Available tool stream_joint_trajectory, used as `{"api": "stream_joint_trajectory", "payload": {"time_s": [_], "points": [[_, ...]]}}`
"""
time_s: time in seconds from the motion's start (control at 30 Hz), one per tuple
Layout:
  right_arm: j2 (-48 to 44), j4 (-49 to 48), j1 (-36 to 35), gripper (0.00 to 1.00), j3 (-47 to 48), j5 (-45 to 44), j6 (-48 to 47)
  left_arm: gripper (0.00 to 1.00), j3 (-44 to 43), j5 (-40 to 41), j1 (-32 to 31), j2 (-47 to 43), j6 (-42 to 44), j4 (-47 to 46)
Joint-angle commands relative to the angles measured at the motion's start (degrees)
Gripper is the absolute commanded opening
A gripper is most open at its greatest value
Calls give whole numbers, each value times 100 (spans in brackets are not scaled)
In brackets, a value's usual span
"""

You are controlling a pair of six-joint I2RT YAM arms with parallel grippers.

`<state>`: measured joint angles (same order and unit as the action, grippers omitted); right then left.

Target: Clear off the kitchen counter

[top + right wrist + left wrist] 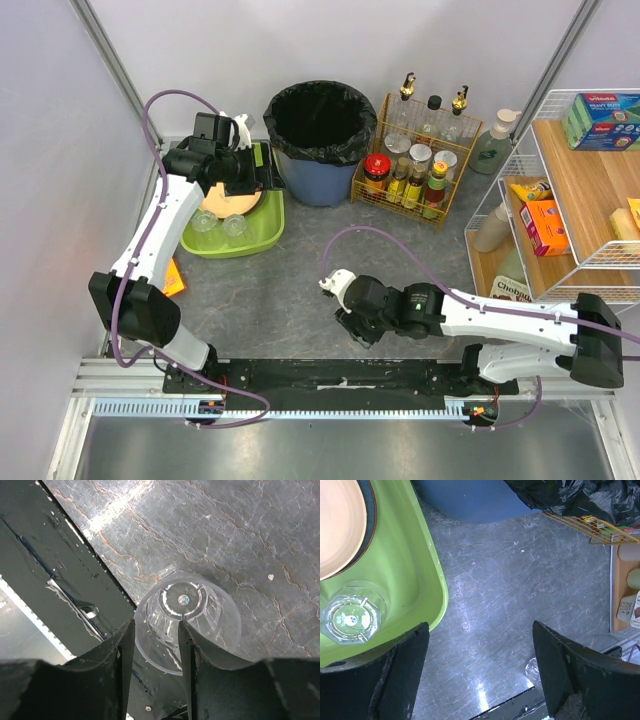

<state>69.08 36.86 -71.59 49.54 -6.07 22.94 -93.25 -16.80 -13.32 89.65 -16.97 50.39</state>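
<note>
Tub (272, 222) holding plate (224, 201), seemingly two glasses (203, 221)

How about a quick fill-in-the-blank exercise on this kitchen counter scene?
The bin is lined with a ___ bag. The tub holding the plate and glasses is ___ in colour. The gripper straddling the rim of the clear glass near the front edge of the counter belongs to the ___ arm.
Missing words: black, green, right.

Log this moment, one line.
left gripper: open, empty, at green plastic tub; right gripper: closing, astride clear tumbler rim, on grey stone-look counter
</note>
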Motion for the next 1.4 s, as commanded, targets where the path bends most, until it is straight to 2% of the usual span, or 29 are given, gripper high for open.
{"api": "stream_joint_trajectory", "payload": {"time_s": [0.0, 0.2, 0.33, 0.5, 0.83, 0.97, 1.2, 1.37], "points": [[210, 76, -39, 45, 21, 35, 18, 89, -61, -184, -4, -35, -25, -196], [369, -65, -48, 43, 3, -44, 35, 89, -61, -131, 5, -123, 1, -187], [492, -83, -56, 49, 38, -175, 88, 89, -61, -131, 5, -123, -8, -179], [220, -162, -57, 60, 117, -360, 79, 89, -70, -140, 5, -132, -17, -179], [141, -39, -57, 66, 249, -642, 105, 89, -26, -140, 5, -167, -34, -170], [246, -56, -57, 61, 153, -633, 193, 89, -9, -140, 5, -184, -34, -179], [422, -214, -57, 34, -102, -957, 378, 89, 0, -262, 5, -272, -87, -170], [554, -302, -56, 29, 20, -1142, 396, 89, -17, -403, 5, -378, -140, -170]]}}
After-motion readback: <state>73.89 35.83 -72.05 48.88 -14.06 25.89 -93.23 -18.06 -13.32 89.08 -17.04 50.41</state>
